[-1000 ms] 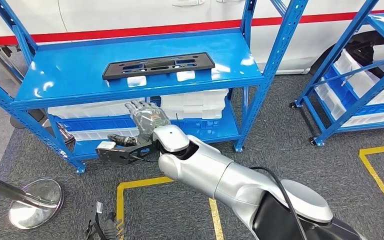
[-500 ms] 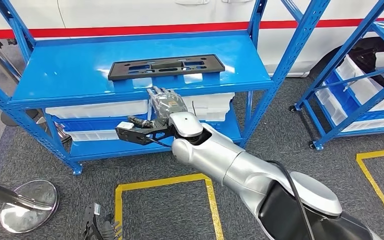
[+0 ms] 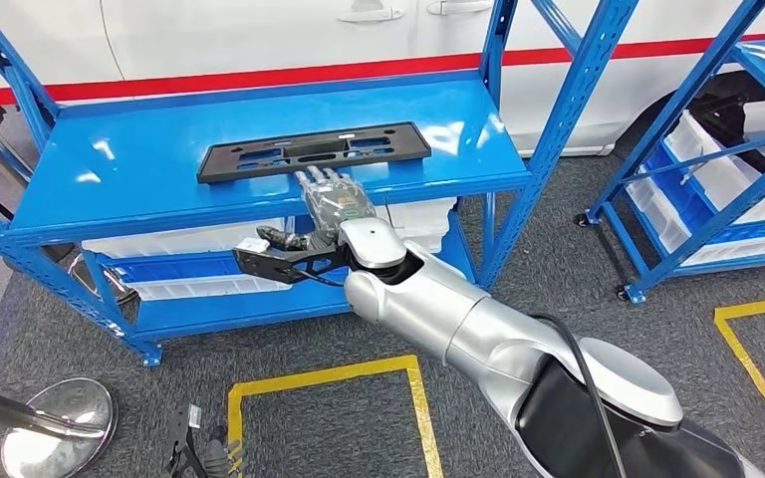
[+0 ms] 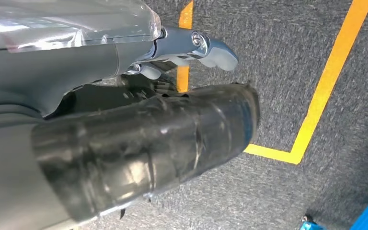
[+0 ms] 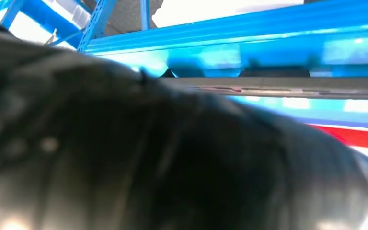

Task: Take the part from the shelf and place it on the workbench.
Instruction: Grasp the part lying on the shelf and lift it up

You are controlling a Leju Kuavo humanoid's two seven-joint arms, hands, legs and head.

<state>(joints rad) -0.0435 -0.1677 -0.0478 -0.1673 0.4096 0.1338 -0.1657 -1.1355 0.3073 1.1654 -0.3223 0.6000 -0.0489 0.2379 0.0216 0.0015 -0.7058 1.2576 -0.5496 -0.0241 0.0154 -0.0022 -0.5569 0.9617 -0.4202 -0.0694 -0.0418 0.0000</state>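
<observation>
Shelving of blue painted steel (image 3: 110,189) stands in front of a white vehicle body with a red stripe (image 3: 259,78), and on its top deck lies the part, a long flat black plastic plate with rectangular cut-outs (image 3: 314,151), set lengthwise along the deck and near the front edge. Just in front of that edge the robot's right hand (image 3: 331,199) is raised at the end of its silver arm (image 3: 458,329), fingers (image 3: 321,181) extended upward and lying side by side, their tips past the deck's front lip at the plate's near edge; the hand holds nothing and does not touch the plate. The right wrist view looks across the top of the blue deck, most of it blurred by the dark hand close to the lens. Below the top deck, white plastic bins (image 3: 189,214) sit on the lower levels of the shelving. The left hand (image 4: 124,158) hangs low over grey carpet marked with yellow tape lines (image 4: 326,81); whether its fingers are curled or spread cannot be told. A second blue rack (image 3: 717,149) with white bins stands to the right of the shelving.
</observation>
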